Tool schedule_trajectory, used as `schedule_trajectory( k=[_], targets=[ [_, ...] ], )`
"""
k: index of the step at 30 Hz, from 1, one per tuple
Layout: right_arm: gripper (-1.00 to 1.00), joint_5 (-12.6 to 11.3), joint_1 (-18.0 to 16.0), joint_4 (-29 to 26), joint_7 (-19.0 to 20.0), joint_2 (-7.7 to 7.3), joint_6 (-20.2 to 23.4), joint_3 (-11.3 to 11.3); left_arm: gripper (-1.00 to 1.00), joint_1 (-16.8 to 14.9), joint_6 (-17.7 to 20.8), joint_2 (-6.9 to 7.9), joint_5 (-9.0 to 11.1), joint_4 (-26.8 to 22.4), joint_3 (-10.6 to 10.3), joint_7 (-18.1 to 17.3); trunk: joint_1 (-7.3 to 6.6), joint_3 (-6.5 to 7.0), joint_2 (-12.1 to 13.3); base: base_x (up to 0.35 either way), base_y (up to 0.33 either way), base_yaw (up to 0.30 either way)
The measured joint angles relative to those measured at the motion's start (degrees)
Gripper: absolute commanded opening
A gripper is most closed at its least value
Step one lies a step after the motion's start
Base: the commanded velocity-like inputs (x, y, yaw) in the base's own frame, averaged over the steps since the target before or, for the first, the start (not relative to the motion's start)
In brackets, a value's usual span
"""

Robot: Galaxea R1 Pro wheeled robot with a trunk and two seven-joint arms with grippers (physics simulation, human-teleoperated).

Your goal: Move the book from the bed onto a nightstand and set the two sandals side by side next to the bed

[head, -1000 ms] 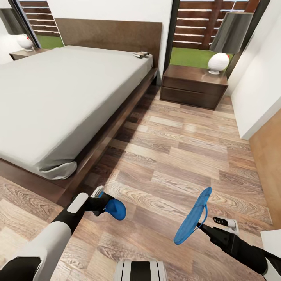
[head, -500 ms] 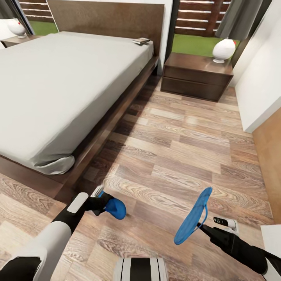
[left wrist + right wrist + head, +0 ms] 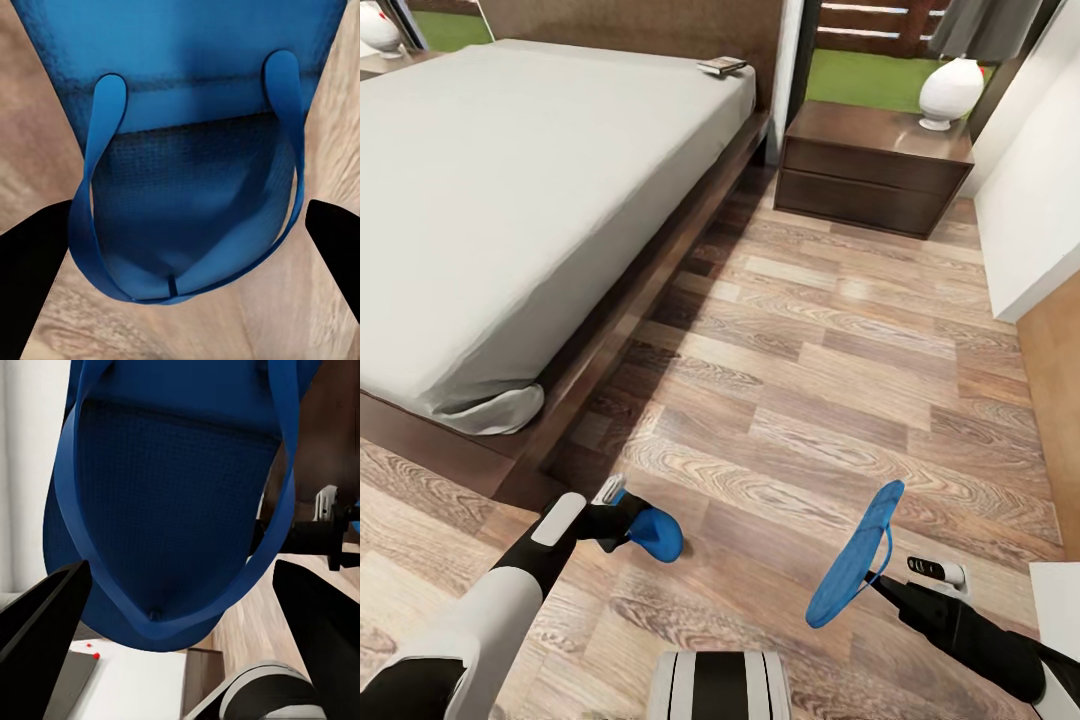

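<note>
View shifted: dark-brown wooden bed (image 3: 660, 270), nightstand (image 3: 870, 165) now nearer; torso leaning forward. Left end effector (image 3: 622, 522), right end effector (image 3: 880, 578) each grasping bright blue flip-flop (image 3: 656, 534) (image 3: 855, 555). Placement pending.

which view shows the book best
The head view: the book lies on the bed at its far corner by the headboard, small but whole. The wrist views show a blue sandal close up in each gripper, not the book.
</note>
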Motion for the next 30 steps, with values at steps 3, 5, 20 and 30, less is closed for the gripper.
schedule_trajectory(
  k=[3, 5, 20, 30],
  targets=[
    [-1.0, -0.01, 0.04, 0.0, 0.0, 0.01, 0.0, 0.0, -1.0, 0.0, 0.0, 0.01, -0.03, 0.0, 0.0, -0.01, 0.08, -0.67, -0.04, 0.0, 0.0, 0.0],
    [-1.0, -0.03, 0.05, 0.0, 0.0, -0.04, 0.02, -0.03, -1.0, 0.0, -0.03, 0.01, 0.06, -0.01, 0.01, -0.02, 0.1, -0.89, -0.06, 0.0, 0.0, 0.0],
    [-1.0, -0.05, 0.06, 0.0, 0.0, -0.08, 0.02, -0.07, -1.0, 0.0, -0.03, 0.19, 0.07, -0.01, 0.02, -0.02, 0.1, -0.89, -0.06, 0.0, 0.0, 0.0],
    [-1.0, 0.07, 0.11, 0.0, 0.0, -0.24, 0.0, -0.07, -1.0, 0.0, 0.02, 0.72, -0.03, 0.0, 0.04, -0.01, 0.31, -2.66, -0.16, 0.0, 0.0, 0.0]
  ],
)
